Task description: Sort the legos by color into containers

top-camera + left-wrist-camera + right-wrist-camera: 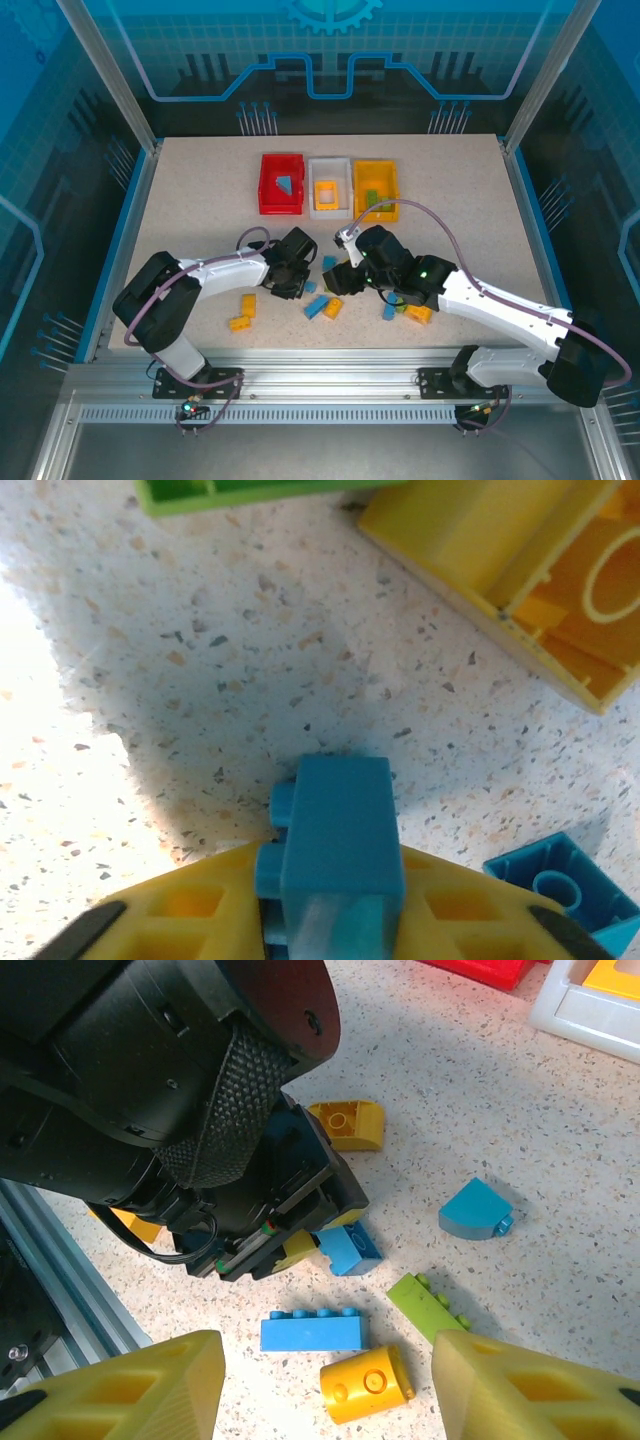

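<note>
we see a glossy studded blue brick (338, 830) pinched in our left hand (330, 930) over the speckled bench (200, 660); right hand (328, 1390) gapes empty.

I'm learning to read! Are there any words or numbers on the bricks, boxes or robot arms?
None: no word, number or label can be read anywhere.
The legos, such as the blue brick, and the red bin, white bin and yellow bin are plain.
The back wall has a gear drawing, no letters.
</note>
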